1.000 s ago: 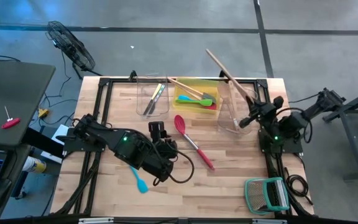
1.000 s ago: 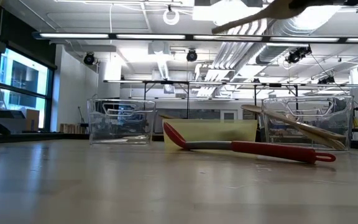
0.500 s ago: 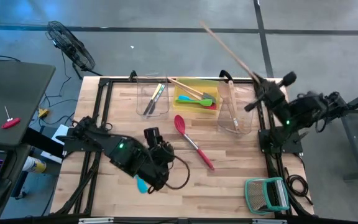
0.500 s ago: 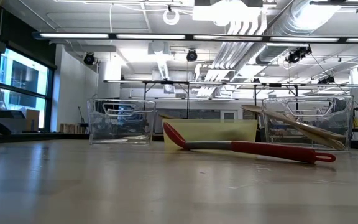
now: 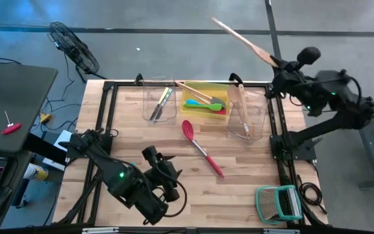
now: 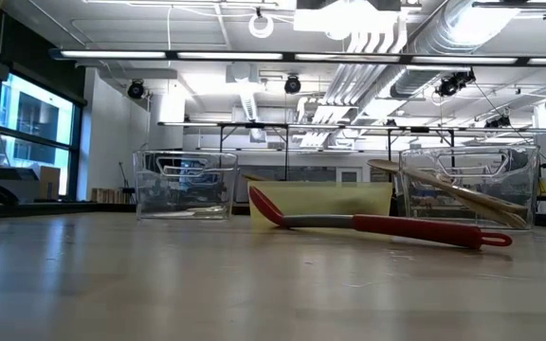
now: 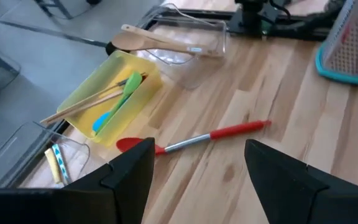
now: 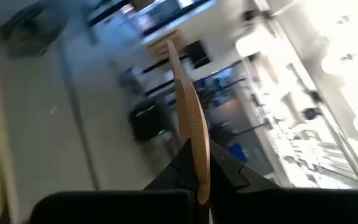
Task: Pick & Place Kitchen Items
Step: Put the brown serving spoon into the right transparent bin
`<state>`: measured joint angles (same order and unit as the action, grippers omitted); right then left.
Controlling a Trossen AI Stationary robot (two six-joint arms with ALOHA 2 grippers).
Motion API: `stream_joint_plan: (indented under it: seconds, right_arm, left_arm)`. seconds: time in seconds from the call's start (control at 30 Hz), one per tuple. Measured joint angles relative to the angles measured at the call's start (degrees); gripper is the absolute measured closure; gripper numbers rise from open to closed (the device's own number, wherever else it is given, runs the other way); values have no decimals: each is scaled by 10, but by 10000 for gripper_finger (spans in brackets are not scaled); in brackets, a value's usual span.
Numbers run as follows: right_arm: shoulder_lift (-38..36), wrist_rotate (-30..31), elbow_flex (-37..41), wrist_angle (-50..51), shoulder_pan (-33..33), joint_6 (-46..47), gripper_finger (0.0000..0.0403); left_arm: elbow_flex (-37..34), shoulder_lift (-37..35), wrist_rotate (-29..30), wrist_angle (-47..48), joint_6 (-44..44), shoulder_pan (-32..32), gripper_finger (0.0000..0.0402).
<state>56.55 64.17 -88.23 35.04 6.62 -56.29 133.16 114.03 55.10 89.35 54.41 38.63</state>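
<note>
Your table (image 5: 239, 188) carries three bins along its far edge, so the sorting ends there: a clear bin (image 5: 159, 101) toward the far-left corner with cutlery (image 5: 163, 102) in it, a yellow bin (image 5: 206, 99) in the middle with a green spatula (image 5: 208, 104) and wooden utensils, and a second clear bin (image 5: 247, 117) toward the far-right corner with two wooden utensils (image 5: 242, 97) leaning on its rim. A green-framed rack (image 5: 279, 203) sits at the near-right corner, out of the traffic.

Your left arm hunches over the near-left part of the table. Its gripper (image 5: 154, 156) stands with fingers parted and nothing between them, and its wrist camera looks past both fingers at the red spatula (image 7: 194, 140). I judge it is lined up for that one. The arm hides most of the table under it, but a teal spatula still lies there.

Your right gripper (image 5: 279, 64) is clamped tight on the end of a long wooden spatula (image 5: 242, 39), held high and beyond the table's far-right corner, the stick slanting out over the floor. It reads as carried clear of the bin walls before a drop, most likely into the right clear bin, where the other wood rests.

The red spatula (image 5: 202, 148) lies flat mid-table, just in front of the yellow bin, head toward the bins, untouched.
</note>
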Motion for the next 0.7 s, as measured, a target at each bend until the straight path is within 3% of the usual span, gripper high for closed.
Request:
stream_joint_plan:
  seconds: [0.2,0.27,0.33,0.5,0.6,0.7]
  right_arm:
    - [58,-180,-111,340,-127,175,399]
    - [75,-234,-114,387,-149,203,399]
    - [76,-277,-109,373,-148,207,399]
    - [82,-265,-112,408,-134,246,399]
    - [91,-258,-112,456,-150,315,399]
    - [114,-297,-112,546,-175,411,399]
  left_arm:
    - [0,32,45,-1,47,0,160]
    - [0,40,59,-5,58,-4,160]
    - [0,45,60,-15,66,-6,160]
    - [0,55,64,-33,66,-21,160]
    - [0,59,59,-42,44,-29,160]
    - [-1,64,50,-34,38,-30,160]
